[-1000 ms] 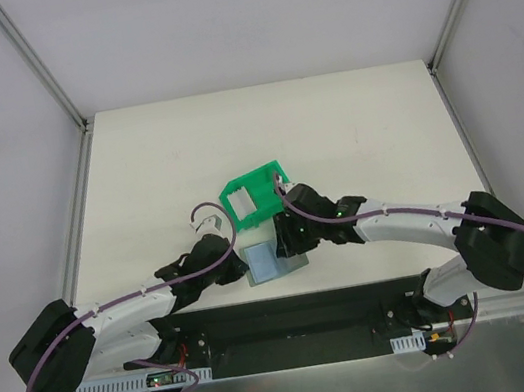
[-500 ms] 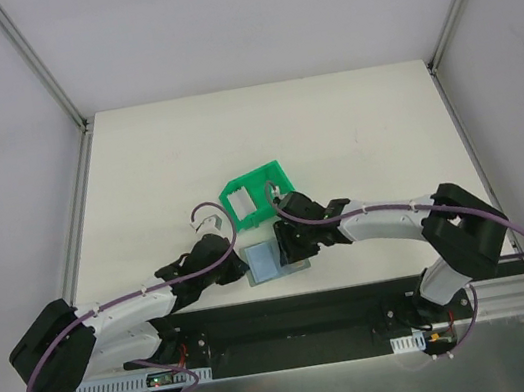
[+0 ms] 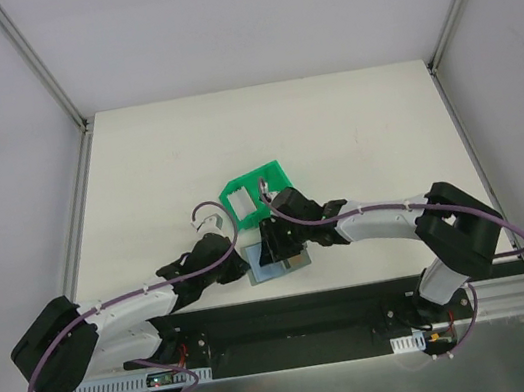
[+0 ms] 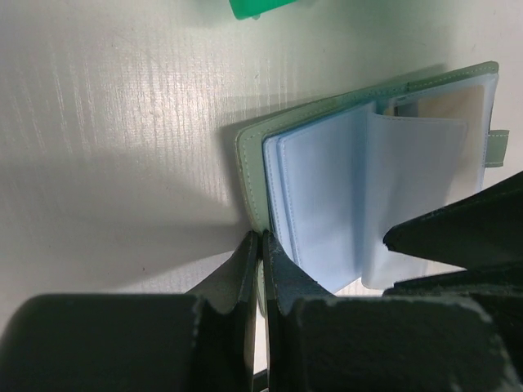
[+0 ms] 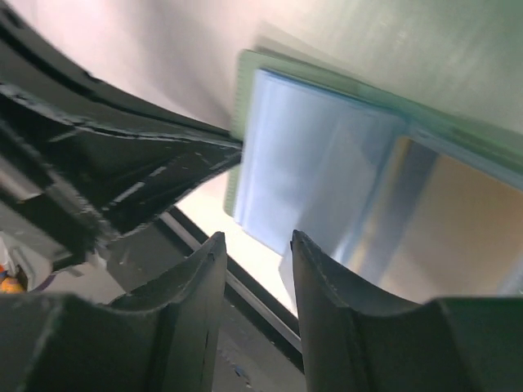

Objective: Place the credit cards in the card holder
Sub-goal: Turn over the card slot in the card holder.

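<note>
Two hands work at the card holder (image 3: 276,263), which lies open on the desk (image 3: 352,129) by the middle of its near edge.

Grip, left hand (image 4: 261,243): shut tight, pinching the left rim of the green cover. Grip, right hand (image 5: 253,255): partway open over the clear pockets, nothing visibly clamped.

One tan card (image 4: 441,106) shows behind a clear pocket. One pale card (image 3: 243,203) lies in the green bin (image 3: 270,172) just beyond.

Risks:
- The pinch sits at the very rim, so a tug from the right hand could pull the cover free.
- The same tug could drag the card holder over the near edge; little margin there.
- Loose pocket leaves could fold or catch under the right hand and block the slot.
</note>
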Controlling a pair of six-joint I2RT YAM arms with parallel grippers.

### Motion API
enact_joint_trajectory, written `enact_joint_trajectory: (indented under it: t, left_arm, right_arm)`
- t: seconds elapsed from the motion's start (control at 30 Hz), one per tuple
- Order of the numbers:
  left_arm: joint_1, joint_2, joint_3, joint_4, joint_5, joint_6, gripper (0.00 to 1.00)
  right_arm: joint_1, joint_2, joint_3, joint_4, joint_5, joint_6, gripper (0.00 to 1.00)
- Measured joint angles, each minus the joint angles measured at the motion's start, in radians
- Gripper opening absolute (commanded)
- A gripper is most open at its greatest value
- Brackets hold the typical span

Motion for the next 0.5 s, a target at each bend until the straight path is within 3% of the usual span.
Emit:
enact_joint_trajectory:
  t: [0.37, 0.5]
  left_arm:
    - [0.0, 0.004, 0.0, 0.004, 0.0, -0.002, 0.0]
    - [0.0, 0.004, 0.0, 0.005, 0.0, -0.005, 0.0]
  right_arm:
    - [0.002, -0.001, 0.0, 0.158, -0.141, 0.014, 0.41]
    - [0.005, -0.06, -0.006, 0.121, -0.087, 0.006, 0.43]
